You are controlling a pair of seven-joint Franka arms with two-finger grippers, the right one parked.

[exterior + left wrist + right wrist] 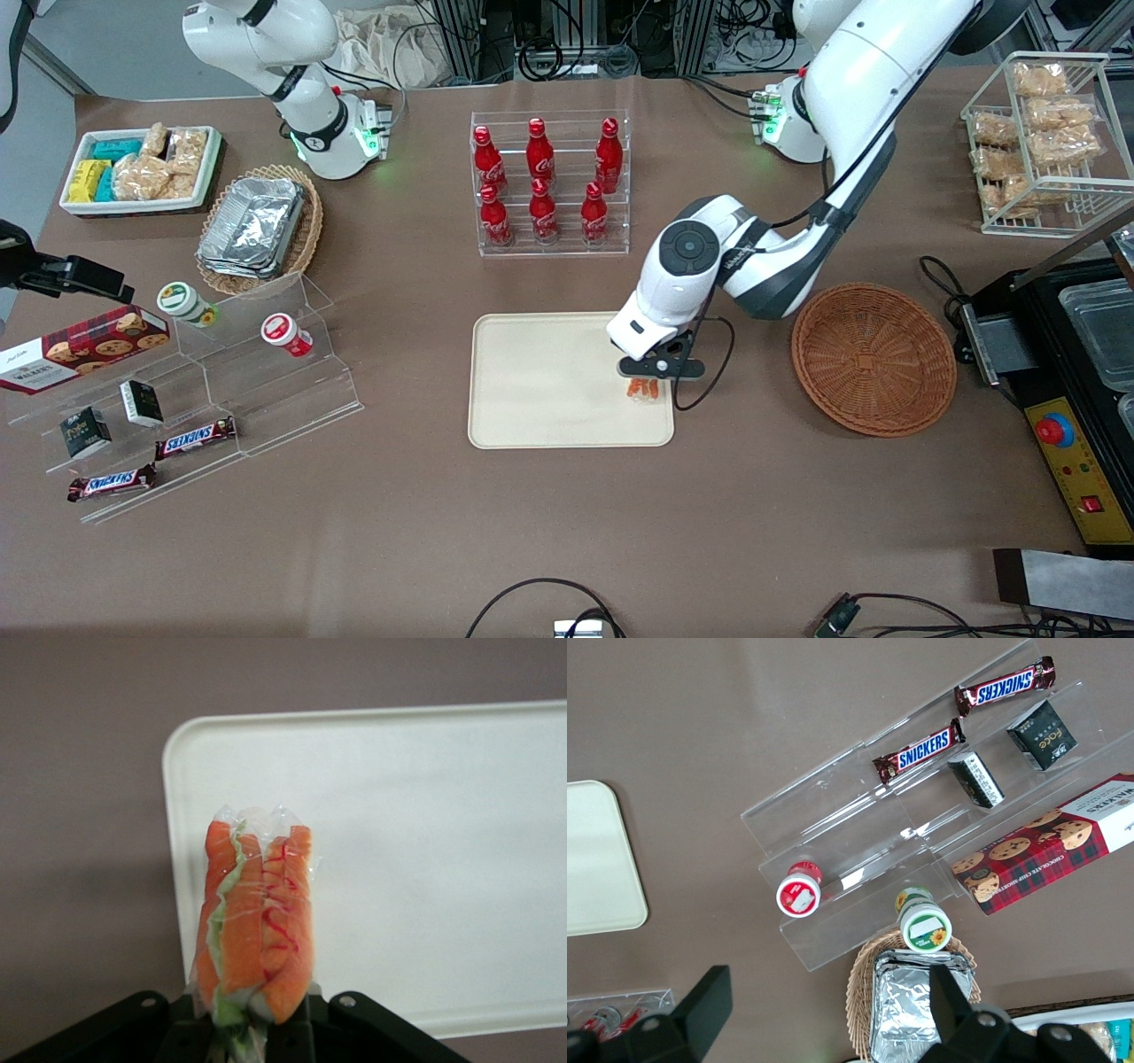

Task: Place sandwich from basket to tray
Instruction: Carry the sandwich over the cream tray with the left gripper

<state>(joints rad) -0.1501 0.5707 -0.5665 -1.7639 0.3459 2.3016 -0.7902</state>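
One sandwich (643,388), one tray (540,381) and one round reddish-brown basket (873,358) are seen on the brown tabletop (567,523). The sandwich is pinched at its lower end between the fingers of the gripper (645,379), which is placed over the tray's edge nearest the basket, about midway along that edge. In the wrist view the sandwich (255,926) is shown standing upright in the gripper (257,1028), wrapped in clear film that is crinkled at its top; several orange layers, a pale green leaf strip along one side and thin red streaks are visible at its cut edge, with the cream tray (425,859) beneath it. Whether the sandwich is touching the tray surface cannot be told. The basket is set just beside the tray, toward the working arm's end of the tabletop, and nothing is seen in it. Six red bottles (540,182) are counted in a clear rack farther from the front camera than the tray. Two Snickers bars (195,437) are laid on a clear stepped stand (266,390) toward the parked arm's end, along with two small round tubs (285,335), two small dark boxes (141,402) and one cookie box (84,347).
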